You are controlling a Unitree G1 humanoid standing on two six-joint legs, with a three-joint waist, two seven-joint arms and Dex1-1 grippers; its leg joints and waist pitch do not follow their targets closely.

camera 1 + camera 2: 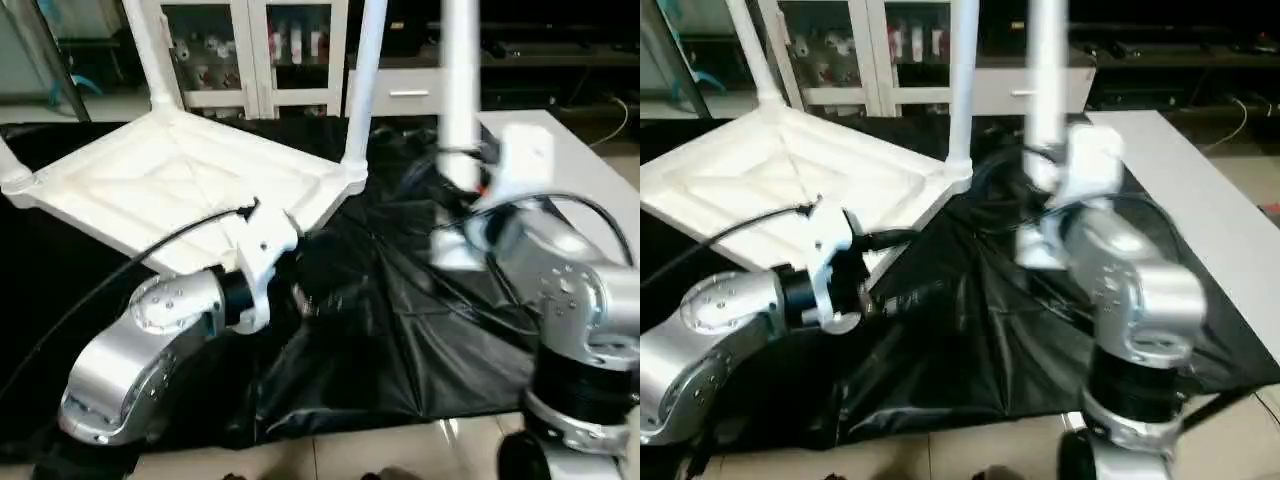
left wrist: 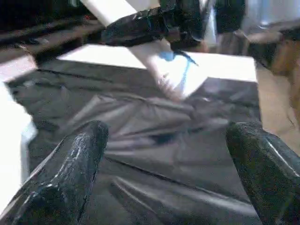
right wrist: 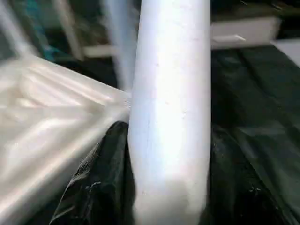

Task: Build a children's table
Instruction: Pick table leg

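Note:
The white tabletop (image 1: 170, 185) lies upside down on the black-covered surface, ribbed underside up. One leg (image 1: 148, 50) stands in its far corner socket and two more (image 1: 363, 80) in the right and left corner sockets. My right gripper (image 1: 458, 172) is shut on a fourth white leg (image 1: 458, 80), holding it upright to the right of the tabletop, lower end just above the black cover. In the right wrist view this leg (image 3: 171, 108) sits between the black fingers (image 3: 101, 183). My left gripper (image 1: 318, 272) is open and holds nothing, beside the tabletop's near corner; its fingers (image 2: 70, 178) stand wide apart.
The black cover (image 1: 400, 330) is wrinkled and hangs over the front edge. A bare white work surface (image 1: 570, 170) runs along the right. A white glass-door cabinet (image 1: 255, 50) stands behind. A black cable (image 1: 120, 265) runs over my left forearm.

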